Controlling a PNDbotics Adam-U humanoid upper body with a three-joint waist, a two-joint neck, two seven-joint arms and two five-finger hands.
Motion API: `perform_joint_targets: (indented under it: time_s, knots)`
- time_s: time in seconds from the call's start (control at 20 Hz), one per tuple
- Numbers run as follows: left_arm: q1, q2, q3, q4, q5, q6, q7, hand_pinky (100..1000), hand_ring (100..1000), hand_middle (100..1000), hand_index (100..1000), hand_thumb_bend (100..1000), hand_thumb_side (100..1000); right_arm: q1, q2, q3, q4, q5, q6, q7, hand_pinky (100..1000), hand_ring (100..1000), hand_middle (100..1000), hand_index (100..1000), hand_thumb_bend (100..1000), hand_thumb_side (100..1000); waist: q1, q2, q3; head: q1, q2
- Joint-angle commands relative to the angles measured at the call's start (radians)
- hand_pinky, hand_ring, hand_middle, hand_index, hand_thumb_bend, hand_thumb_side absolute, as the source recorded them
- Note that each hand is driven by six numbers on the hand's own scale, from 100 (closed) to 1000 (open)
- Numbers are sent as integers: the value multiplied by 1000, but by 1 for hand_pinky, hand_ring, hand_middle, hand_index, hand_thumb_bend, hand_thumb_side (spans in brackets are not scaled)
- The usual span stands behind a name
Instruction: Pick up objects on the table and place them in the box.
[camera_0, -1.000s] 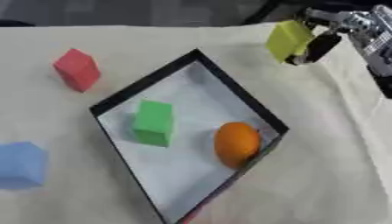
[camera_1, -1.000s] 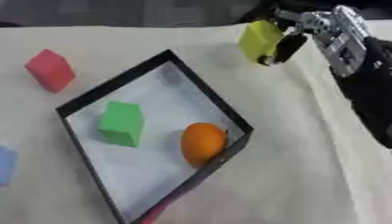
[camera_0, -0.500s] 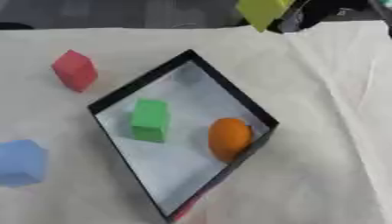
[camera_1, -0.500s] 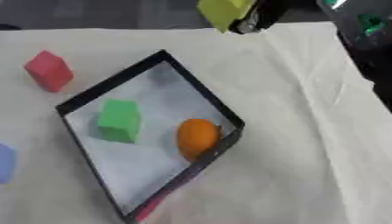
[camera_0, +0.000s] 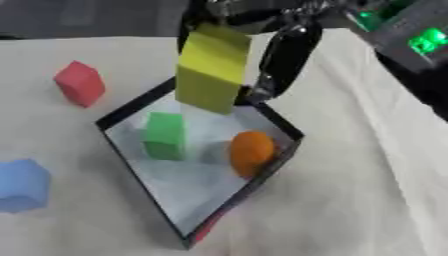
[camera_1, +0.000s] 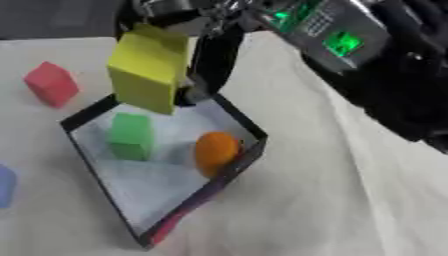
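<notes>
The robot's right hand pinches a yellow-green rectangular block from above, holding it in the air over the far corner of the black-walled box — already holding a green cube and an orange ball. Let go here, the block could clip the far wall or land on the cube and tumble out.

1. Table cover: cream cloth, matt, creased at 3 o'clock.
2. Yellow block, green block, red block, blue block: matt, look like foam.
3. Box: black rim, pale smooth floor w/ slight sheen.
4. Orange ball: smooth, matt.
5. Right hand: glossy black plastic.
</notes>
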Motion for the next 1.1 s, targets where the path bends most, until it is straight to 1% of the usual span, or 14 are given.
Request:
perform_joint_targets:
  time_s: [0.05, 0.1, 0.15, 0.3, 0.45, 0.5, 0.55, 0.6, 0.65, 0.7, 0.8, 0.85, 0.95, 1.1]
  knots:
    - [-13, 24, 2, -11, -6, 1, -5, 889, 916, 904, 943, 829, 763, 2, 51, 34, 50, 18, -1, 10, 783, 611, 619, 723, 225, 132, -10, -31, 7, -9, -3]
    - [-15, 23, 2, -11, -5, 1, -6, 889, 916, 904, 944, 829, 763, 9, 69, 42, 73, 26, -3, 10, 782, 610, 618, 723, 250, 124, -10, -29, 10, -10, -4]
    - [-17, 21, 1, -12, -5, 1, -7, 889, 916, 904, 944, 829, 763, 16, 87, 48, 95, 36, -5, 10, 782, 610, 619, 723, 223, 131, -9, -27, 12, -10, -5]
    - [-23, 17, -1, -13, -3, 2, -9, 889, 916, 904, 944, 828, 762, 33, 143, 53, 159, 70, -12, -3, 779, 608, 617, 723, 216, 123, -9, -22, 18, -14, -9]
    - [-29, 12, -5, -15, -2, 4, -12, 888, 916, 904, 944, 828, 763, 50, 191, 52, 227, 115, -26, -39, 781, 613, 622, 729, 243, 122, -7, -20, 23, -21, -12]
    - [-29, 11, -6, -15, -2, 4, -13, 888, 916, 904, 944, 828, 763, 56, 202, 51, 249, 131, -34, -50, 781, 615, 625, 732, 257, 130, -7, -20, 24, -22, -13]
    - [-30, 10, -5, -15, -2, 4, -13, 888, 916, 904, 944, 828, 763, 62, 211, 50, 268, 149, -43, -60, 783, 621, 631, 738, 299, 152, -7, -20, 25, -23, -14]
    - [-30, 10, -5, -15, -1, 3, -13, 888, 916, 904, 944, 828, 762, 67, 217, 50, 283, 167, -53, -70, 787, 633, 649, 765, 378, 191, -7, -19, 26, -24, -15]
    - [-30, 9, -4, -15, 0, 4, -12, 888, 916, 904, 944, 828, 762, 72, 221, 51, 297, 189, -65, -77, 798, 664, 684, 798, 443, 234, -7, -19, 27, -24, -17]
    - [-30, 9, -5, -15, 0, 4, -12, 888, 916, 903, 944, 828, 763, 76, 223, 52, 306, 209, -80, -81, 827, 749, 761, 853, 514, 321, -7, -19, 28, -25, -18]
    - [-29, 9, -4, -16, 0, 3, -12, 888, 916, 903, 944, 828, 762, 80, 220, 49, 312, 235, -114, -79, 869, 853, 846, 897, 547, 368, -7, -20, 28, -24, -17]
    - [-29, 9, -4, -15, 0, 3, -11, 887, 916, 903, 944, 828, 763, 81, 216, 43, 312, 242, -125, -80, 876, 871, 856, 900, 549, 370, -7, -20, 27, -22, -17]
    - [-28, 9, -4, -15, 1, 3, -10, 888, 916, 903, 944, 827, 763, 86, 205, 27, 306, 240, -133, -86, 874, 865, 851, 894, 541, 373, -7, -20, 26, -19, -17]
    - [-26, 11, -3, -15, 0, 3, -10, 887, 916, 903, 944, 828, 762, 93, 177, -6, 276, 215, -118, -105, 874, 863, 851, 894, 539, 373, -7, -22, 23, -13, -15]
